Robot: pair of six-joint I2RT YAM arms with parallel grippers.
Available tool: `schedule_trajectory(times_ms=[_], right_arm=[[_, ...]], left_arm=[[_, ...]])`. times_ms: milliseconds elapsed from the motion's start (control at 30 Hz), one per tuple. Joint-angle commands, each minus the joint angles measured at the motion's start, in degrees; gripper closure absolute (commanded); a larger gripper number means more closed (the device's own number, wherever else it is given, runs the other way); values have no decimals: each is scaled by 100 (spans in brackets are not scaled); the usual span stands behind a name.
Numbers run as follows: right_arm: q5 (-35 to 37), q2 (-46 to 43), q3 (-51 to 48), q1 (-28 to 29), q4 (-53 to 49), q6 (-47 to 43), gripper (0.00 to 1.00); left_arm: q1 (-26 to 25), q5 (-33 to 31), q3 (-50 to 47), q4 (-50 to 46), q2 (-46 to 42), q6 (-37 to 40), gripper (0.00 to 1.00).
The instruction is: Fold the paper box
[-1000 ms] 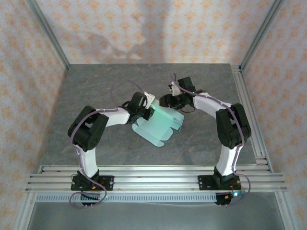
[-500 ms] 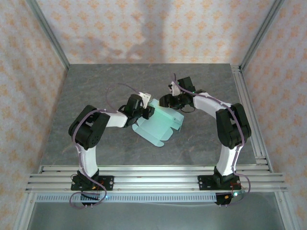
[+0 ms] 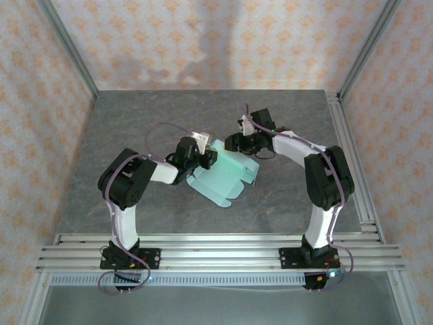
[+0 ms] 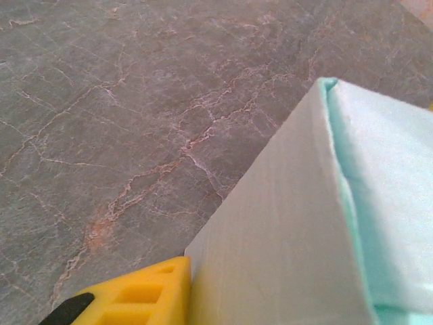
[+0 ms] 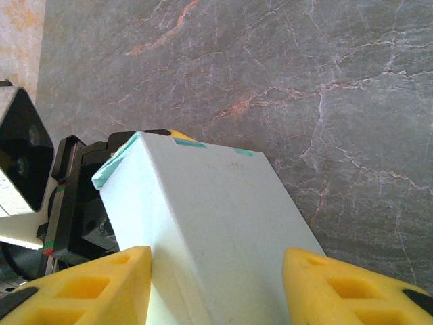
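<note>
Lying near the middle of the grey marbled counter (image 3: 135,122), the paper box (image 3: 226,175) is recorded between the two arms in the top view. It is noted as pale mint card, partly formed: one portion is raised towards the far side, while a flatter flap with rounded tabs is spread on the counter at the near-left edge.

The left end effector (image 3: 203,156) is observed at the far-left corner of the box. In the left wrist view, one yellow finger (image 4: 135,298) is seen pressed against the base of an upright card wall, whose mint inner face is turned away to the right. The second finger is hidden, so it cannot be told whether this end effector is apart or clamped on the wall.

The right end effector (image 5: 216,271) is observed at the far edge of the box, opposite the left one. In the right wrist view, the folded body of the box is seen rising between the two yellow fingers (image 5: 101,288), with one finger set against each side. This end effector is therefore recorded as clamped across the box, with the fingers held roughly half apart by its width. Beyond the far-left corner of the box, a black housing is noted close beside the card.
</note>
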Motion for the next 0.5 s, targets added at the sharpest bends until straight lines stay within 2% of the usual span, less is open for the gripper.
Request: schedule_trajectory(times_ms=[0,400,433,467], right_arm=[[137,124,-84,-14,-314,111,48],[111,-72,-69,-23,-182,310,47],[98,-114,-81,-16,-146,352,47],[71,-151,-95,-24,-102,403,47]], left_arm=[[56,-82,-26,423,79,-158,76],[56,-101,22,54,-101,78,90],[57,-93,38,15,-112,84,91],[57,-104,55,-22,-129,69,98]])
